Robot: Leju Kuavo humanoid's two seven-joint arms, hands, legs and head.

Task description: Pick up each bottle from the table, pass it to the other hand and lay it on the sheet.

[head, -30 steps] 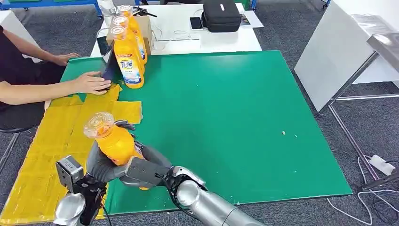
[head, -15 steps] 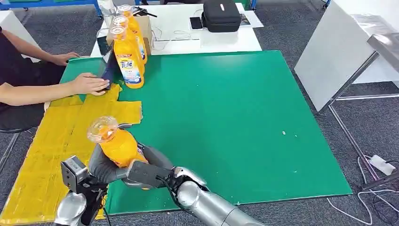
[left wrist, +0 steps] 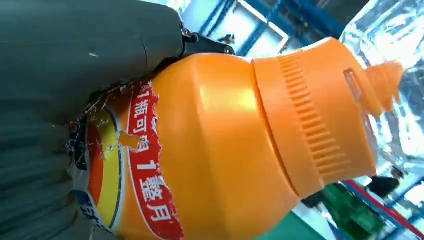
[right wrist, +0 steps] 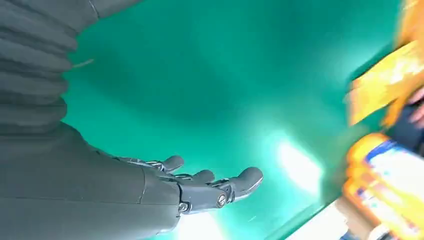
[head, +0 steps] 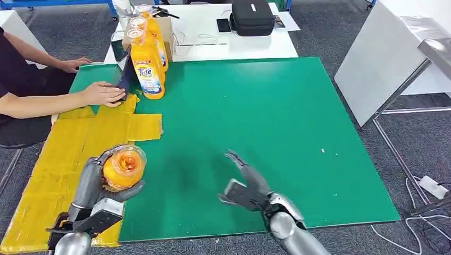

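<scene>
My left hand (head: 93, 183) grips an orange detergent bottle (head: 123, 167) upright above the yellow sheet (head: 64, 159), its cap toward the camera. Up close, the left wrist view has the orange bottle (left wrist: 225, 145) with its red label and ribbed cap against my left hand (left wrist: 60, 115). My right hand (head: 245, 183) hovers open over the green mat (head: 276, 117), to the right of the bottle, with nothing in it. Its spread fingers (right wrist: 210, 187) show above the mat in the right wrist view. Three more orange bottles (head: 146, 69) stand at the mat's far left corner.
A person sits at the left, with a hand (head: 103, 94) on a dark blue object beside the standing bottles. Behind the mat is a white table (head: 213, 42) with a black case (head: 254, 16) and cables. A white slanted panel (head: 380, 58) stands at the right.
My right hand has let go of the bottle and moved right over the mat, open. My left hand now holds the bottle alone, slightly lower and more upright.
</scene>
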